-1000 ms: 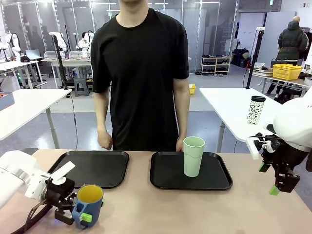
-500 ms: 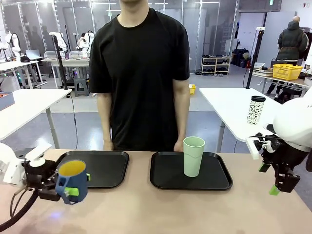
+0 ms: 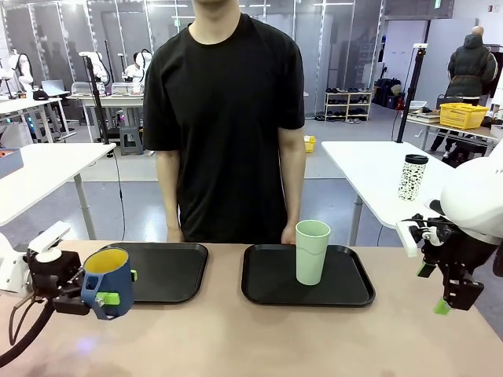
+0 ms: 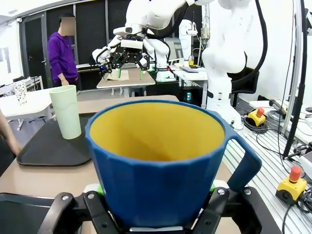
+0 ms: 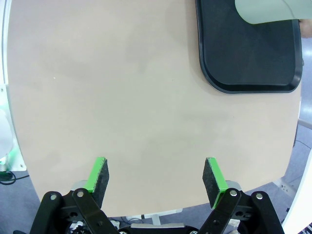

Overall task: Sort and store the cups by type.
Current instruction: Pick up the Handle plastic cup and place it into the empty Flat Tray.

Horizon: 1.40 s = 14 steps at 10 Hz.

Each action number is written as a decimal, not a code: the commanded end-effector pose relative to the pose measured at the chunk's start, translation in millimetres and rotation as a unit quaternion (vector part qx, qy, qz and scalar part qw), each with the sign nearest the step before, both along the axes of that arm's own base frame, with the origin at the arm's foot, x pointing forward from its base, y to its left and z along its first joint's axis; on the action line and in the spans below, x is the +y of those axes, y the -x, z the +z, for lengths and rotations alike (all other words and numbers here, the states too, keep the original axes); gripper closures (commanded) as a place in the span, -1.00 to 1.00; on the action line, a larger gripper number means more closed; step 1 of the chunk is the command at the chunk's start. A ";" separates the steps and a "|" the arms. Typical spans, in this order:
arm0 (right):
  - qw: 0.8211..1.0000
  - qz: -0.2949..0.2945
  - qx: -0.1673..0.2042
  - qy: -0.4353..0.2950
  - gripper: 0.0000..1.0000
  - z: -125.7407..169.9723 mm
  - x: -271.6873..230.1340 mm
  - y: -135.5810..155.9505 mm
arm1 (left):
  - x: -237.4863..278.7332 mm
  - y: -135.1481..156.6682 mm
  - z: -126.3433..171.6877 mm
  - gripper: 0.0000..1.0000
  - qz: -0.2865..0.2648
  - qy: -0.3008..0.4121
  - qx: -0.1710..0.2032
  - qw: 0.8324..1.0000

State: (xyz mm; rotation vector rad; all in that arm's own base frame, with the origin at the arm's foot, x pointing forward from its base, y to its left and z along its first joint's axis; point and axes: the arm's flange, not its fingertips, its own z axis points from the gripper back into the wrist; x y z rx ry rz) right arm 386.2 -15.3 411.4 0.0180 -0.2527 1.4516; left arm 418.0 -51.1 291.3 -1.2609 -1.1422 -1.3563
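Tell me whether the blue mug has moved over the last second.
Yes. The blue mug, held in the left gripper, went up and leftward, from below the left tray's near edge to its left end.

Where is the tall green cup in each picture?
Front view: the tall green cup stands upright on the right black tray, in front of the person.
Left wrist view: it is at the left, behind the blue mug, on that tray.
Right wrist view: its side peeks in at the top right corner, on the tray.
Shared landmark: the right black tray.
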 end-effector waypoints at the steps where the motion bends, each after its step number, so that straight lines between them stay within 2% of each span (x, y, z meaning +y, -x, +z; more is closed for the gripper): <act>1: 1.000 -0.012 -0.001 0.006 -0.94 -0.7 2.4 0.8 | -2.3 0.8 0.0 0.30 -0.006 -0.001 -0.002 1.000; 2: 1.000 -0.012 -0.001 0.006 -0.94 -0.7 2.4 0.8 | -2.3 0.8 0.0 0.30 -0.006 -0.001 -0.002 1.000; 3: 1.000 -0.012 -0.001 0.006 -0.94 -0.7 2.4 0.8 | -1.4 0.2 -0.5 -0.42 -0.002 0.000 0.001 1.000; 5: 1.000 -0.012 -0.001 0.006 -0.94 -0.7 2.4 0.8 | 0.1 -41.0 -6.4 -0.42 -0.012 0.002 0.002 1.000; 8: 1.000 -0.012 -0.001 0.006 -0.94 -0.7 2.4 0.8 | 11.8 -103.5 -13.1 -0.42 0.026 0.009 -0.001 1.000; 11: 1.000 -0.012 -0.001 0.006 -0.94 -0.7 2.4 0.8 | 18.2 -143.0 -20.0 -0.42 0.032 0.030 -0.001 0.999; 12: 1.000 -0.012 -0.001 0.006 -0.94 -0.7 2.4 0.8 | 20.6 -154.5 -20.5 -0.42 0.035 0.031 -0.011 0.999; 14: 1.000 -0.012 -0.001 0.006 -0.94 -0.7 2.4 0.8 | 26.9 -169.6 -25.1 -0.42 0.045 0.029 -0.013 0.998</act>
